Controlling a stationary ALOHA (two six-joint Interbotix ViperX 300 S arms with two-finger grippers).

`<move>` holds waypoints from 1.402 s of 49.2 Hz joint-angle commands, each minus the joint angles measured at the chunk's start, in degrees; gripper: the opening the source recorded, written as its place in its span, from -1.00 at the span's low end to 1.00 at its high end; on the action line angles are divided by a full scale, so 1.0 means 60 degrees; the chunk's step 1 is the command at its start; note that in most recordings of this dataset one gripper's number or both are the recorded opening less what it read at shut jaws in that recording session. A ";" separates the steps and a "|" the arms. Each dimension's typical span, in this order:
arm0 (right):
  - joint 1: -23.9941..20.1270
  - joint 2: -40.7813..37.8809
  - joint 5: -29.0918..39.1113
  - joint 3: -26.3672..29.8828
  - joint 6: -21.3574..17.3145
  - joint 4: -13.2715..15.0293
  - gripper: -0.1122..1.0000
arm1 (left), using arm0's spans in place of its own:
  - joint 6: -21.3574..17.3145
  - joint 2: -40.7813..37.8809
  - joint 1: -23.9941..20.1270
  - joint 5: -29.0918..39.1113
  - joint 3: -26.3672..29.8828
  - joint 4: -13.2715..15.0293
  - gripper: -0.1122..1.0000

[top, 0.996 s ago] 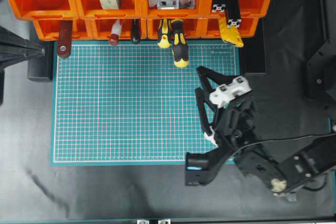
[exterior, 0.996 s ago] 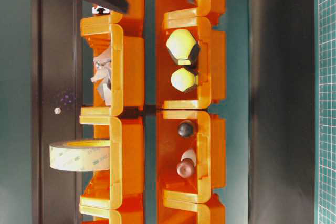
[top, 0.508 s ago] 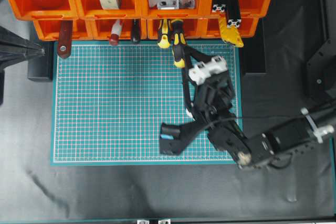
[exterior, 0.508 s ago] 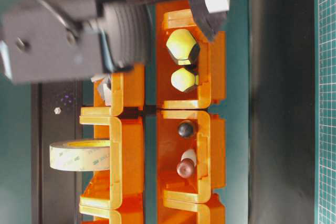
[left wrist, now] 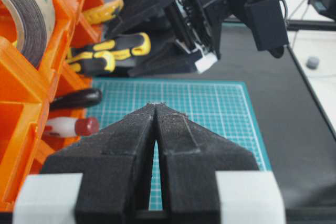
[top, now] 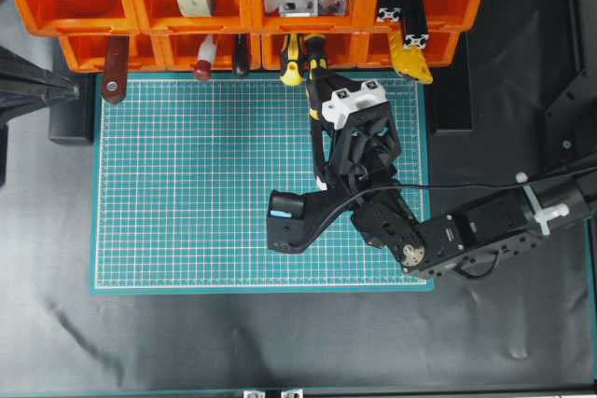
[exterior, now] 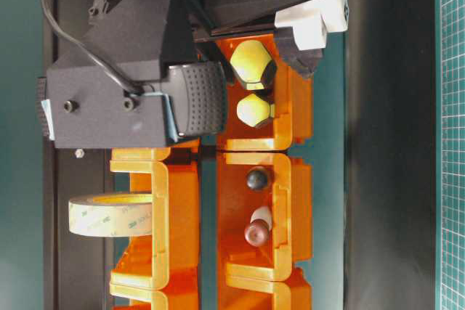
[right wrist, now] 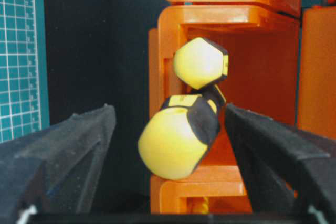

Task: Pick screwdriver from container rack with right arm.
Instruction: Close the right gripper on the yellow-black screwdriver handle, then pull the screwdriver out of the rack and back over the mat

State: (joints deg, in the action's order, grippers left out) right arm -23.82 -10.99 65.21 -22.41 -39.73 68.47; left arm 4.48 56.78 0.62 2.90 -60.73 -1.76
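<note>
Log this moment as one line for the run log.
phase: reaching | right hand: open, fingers either side of screwdriver handle, no contact | screwdriver: in container rack | left hand: shut, idle

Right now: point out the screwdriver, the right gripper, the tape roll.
screwdriver (right wrist: 173, 140): right wrist view, yellow butt end of handle.
right gripper (right wrist: 170, 129): right wrist view, midway between fingertips.
tape roll (exterior: 109, 214): table-level view, outer edge of roll.

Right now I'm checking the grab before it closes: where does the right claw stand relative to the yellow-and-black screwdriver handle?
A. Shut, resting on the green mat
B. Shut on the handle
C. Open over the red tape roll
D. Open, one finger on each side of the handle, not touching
D: in the right wrist view the right claw is open, a gap showing between each finger and the screwdriver handle.
</note>
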 commanded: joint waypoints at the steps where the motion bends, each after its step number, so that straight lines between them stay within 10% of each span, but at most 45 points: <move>1: -0.0059 0.0117 0.0015 0.0264 -0.0029 -0.0029 0.57 | 0.0015 -0.0029 0.0015 -0.0044 0.0205 -0.0029 -0.79; 12: -0.0176 0.0015 0.0513 0.0513 0.0000 -0.0059 -0.02 | 0.0029 -0.0029 0.0015 -0.0044 0.0205 -0.0044 -0.79; 39: -0.0396 0.0103 0.1875 0.1084 0.0059 -0.0132 -0.05 | 0.0015 0.0059 0.0015 -0.0059 0.0220 -0.0044 -0.79; 69: -0.1670 0.0249 0.3604 0.1143 0.0103 -0.1685 -0.05 | 0.0015 0.0103 0.0146 -0.0044 0.0205 -0.0044 -0.79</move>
State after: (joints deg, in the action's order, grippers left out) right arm -32.43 -11.51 83.06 -17.31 -38.94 58.97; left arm 4.48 57.74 1.14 2.90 -60.73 -1.85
